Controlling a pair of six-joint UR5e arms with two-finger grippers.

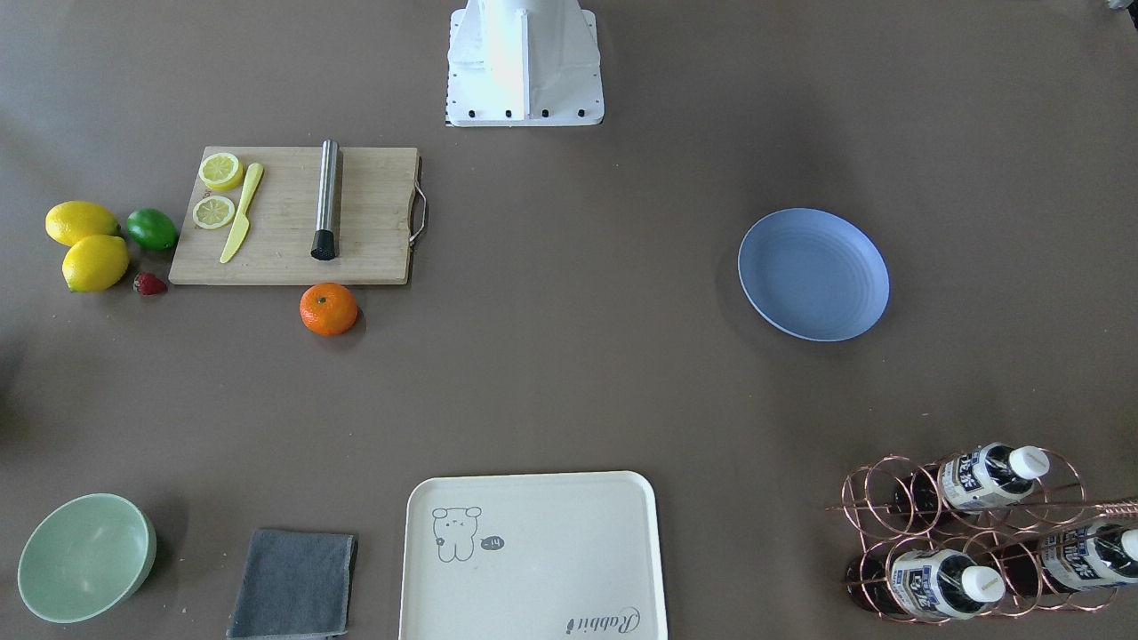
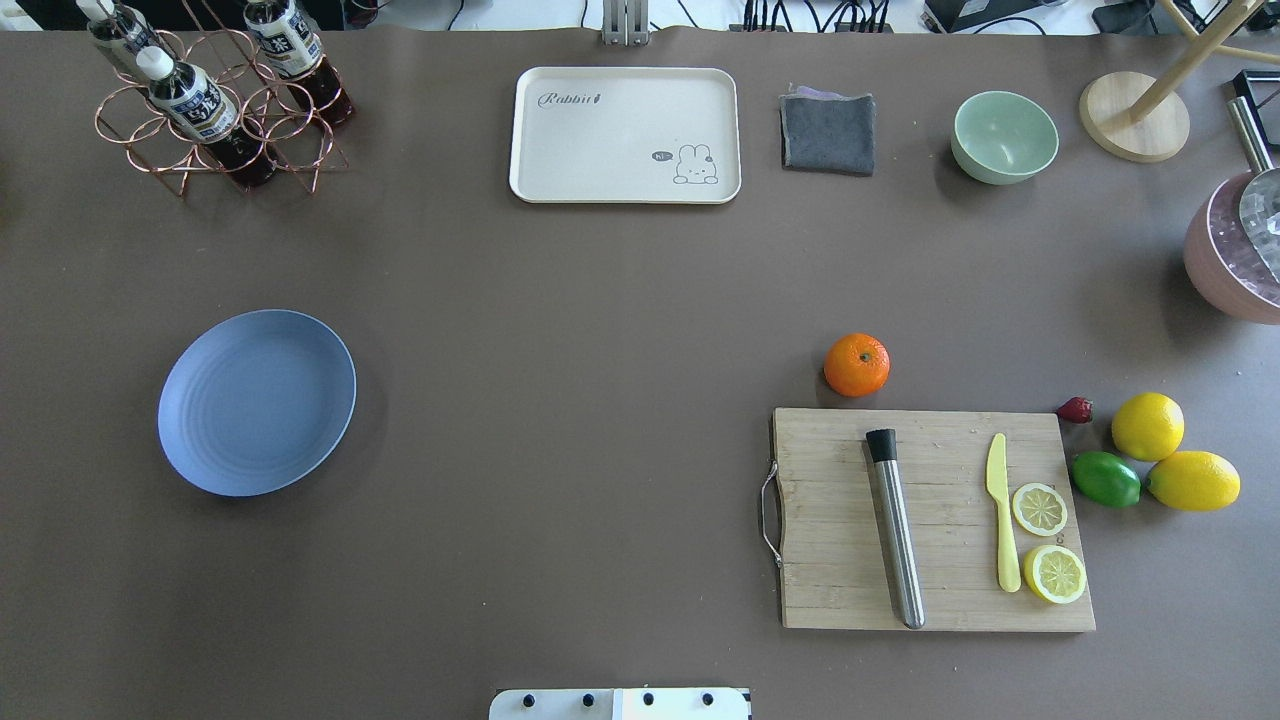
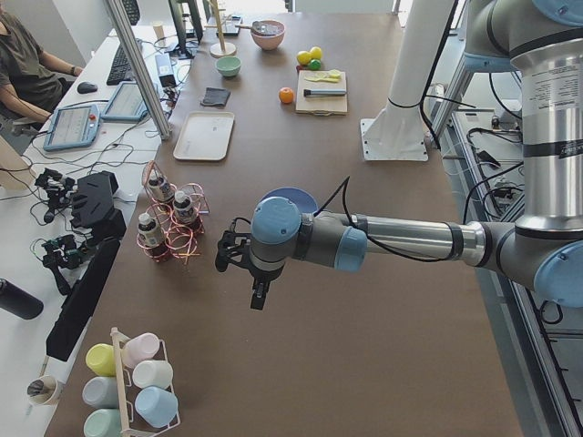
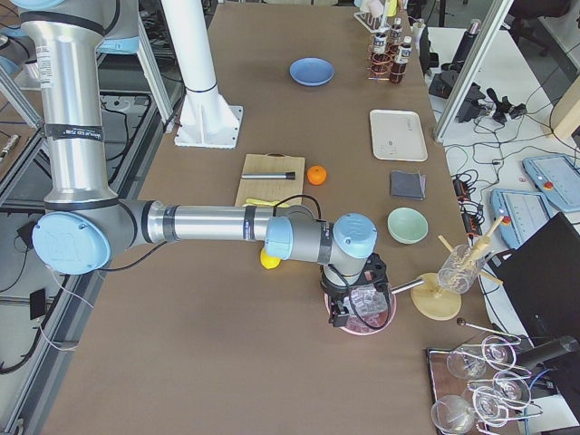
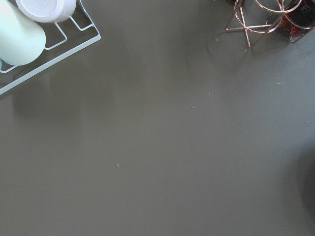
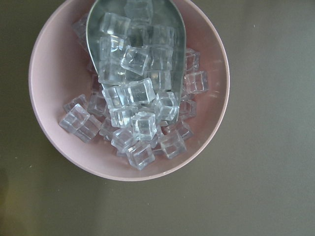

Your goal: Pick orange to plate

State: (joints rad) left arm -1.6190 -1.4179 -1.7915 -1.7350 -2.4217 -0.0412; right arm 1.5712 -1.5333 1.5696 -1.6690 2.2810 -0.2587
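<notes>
One orange (image 2: 857, 364) is lying on the bench (image 2: 600, 350), just beside the far edge of one cutting board (image 2: 830, 530). One blue plate (image 2: 256, 401) is sitting bare on the robot's left half, well apart from the orange. Two whole lemons (image 2: 1147, 426), one lime (image 2: 1105, 478) and one strawberry (image 2: 1075, 409) are clustering beside the board. The board is carrying two cut lemon pieces (image 2: 1039, 508), one yellow knife (image 2: 1002, 520) and one metal rod (image 2: 895, 530). One cream tray (image 2: 625, 135), one grey cloth (image 2: 828, 132) and one green bowl (image 2: 1004, 137) are lining the far edge. Three bottles (image 2: 190, 100) are lying in one copper rack (image 2: 150, 140).

The left arm (image 3: 410, 238) is reaching flat out across the bench. Its claw (image 3: 259, 297) is pointing down over bare bench near the rack. The right arm (image 4: 208, 222) is stretching out likewise, and its claw (image 4: 347, 313) is hanging above one pink bowl (image 6: 54, 132) of ice cubes (image 6: 138, 93) with one metal scoop (image 6: 98, 19).

Both claws are wide open, and neither is holding anything. The orange is lying well apart from both claws, nearer the right one.
</notes>
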